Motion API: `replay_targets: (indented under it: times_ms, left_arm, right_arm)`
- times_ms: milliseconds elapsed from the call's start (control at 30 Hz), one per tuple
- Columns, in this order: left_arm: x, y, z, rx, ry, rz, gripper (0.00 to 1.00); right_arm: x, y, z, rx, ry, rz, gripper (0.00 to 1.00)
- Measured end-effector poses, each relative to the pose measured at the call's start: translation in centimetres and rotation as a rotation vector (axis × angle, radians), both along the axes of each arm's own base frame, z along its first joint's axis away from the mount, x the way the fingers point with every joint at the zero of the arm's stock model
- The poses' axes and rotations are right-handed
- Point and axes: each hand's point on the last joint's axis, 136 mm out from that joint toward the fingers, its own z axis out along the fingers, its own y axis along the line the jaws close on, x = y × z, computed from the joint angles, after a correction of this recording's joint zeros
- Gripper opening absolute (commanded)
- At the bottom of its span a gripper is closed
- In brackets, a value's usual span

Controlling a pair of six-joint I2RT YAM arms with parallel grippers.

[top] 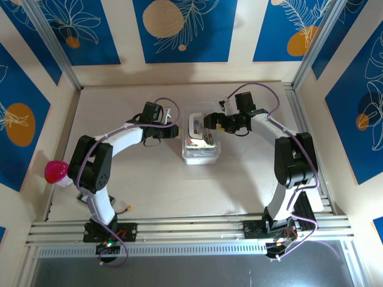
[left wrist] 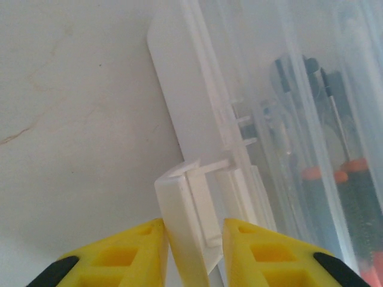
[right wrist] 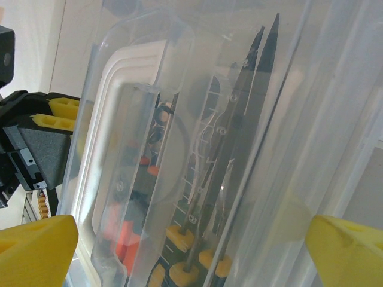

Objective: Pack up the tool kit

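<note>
The tool kit (top: 200,146) is a clear plastic case in the middle of the table, with orange-and-black and yellow-handled tools showing through its walls (right wrist: 179,179). My left gripper (top: 176,130) is at the case's left side. In the left wrist view its yellow fingers (left wrist: 137,254) stand a little apart around the case's white latch tab (left wrist: 185,215); the left finger touches it and a narrow gap shows at the right one. My right gripper (top: 209,124) reaches in from the right and stands wide open, its fingertips (right wrist: 36,248) on either side of the clear case.
A pink ball (top: 55,171) sits at the table's left edge by the left arm's elbow. A small orange piece (top: 127,208) lies near the left arm's base. Aluminium rails (top: 191,230) run along the front; patterned walls close in the back and sides.
</note>
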Motion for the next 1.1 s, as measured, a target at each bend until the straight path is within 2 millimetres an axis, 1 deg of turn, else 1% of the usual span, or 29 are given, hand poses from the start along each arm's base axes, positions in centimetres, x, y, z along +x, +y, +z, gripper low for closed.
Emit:
replay_targets:
  times_ms: [267, 567, 700, 867, 1100]
  left_arm:
    - [-0.3, -1.2, 0.4, -0.020, -0.015, -0.030, 0.29]
    - [-0.3, -1.6, 0.6, -0.034, -0.019, -0.034, 0.27]
    - [-0.3, -1.8, 0.7, -0.053, -0.011, -0.033, 0.27]
    - [-0.3, -2.4, 0.9, -0.092, -0.007, -0.041, 0.30]
    - [-0.4, -2.8, 1.1, -0.140, -0.009, -0.045, 0.30]
  right_arm:
    - [0.0, 0.0, 0.0, 0.000, 0.000, 0.000, 0.99]
    - [0.0, 0.0, 0.0, -0.001, -0.001, 0.002, 0.99]
    - [0.0, 0.0, 0.0, 0.000, -0.002, 0.005, 0.99]
    - [0.0, 0.0, -0.1, -0.001, -0.005, 0.009, 0.99]
    - [-0.1, 0.0, -0.1, -0.004, -0.006, 0.014, 1.00]
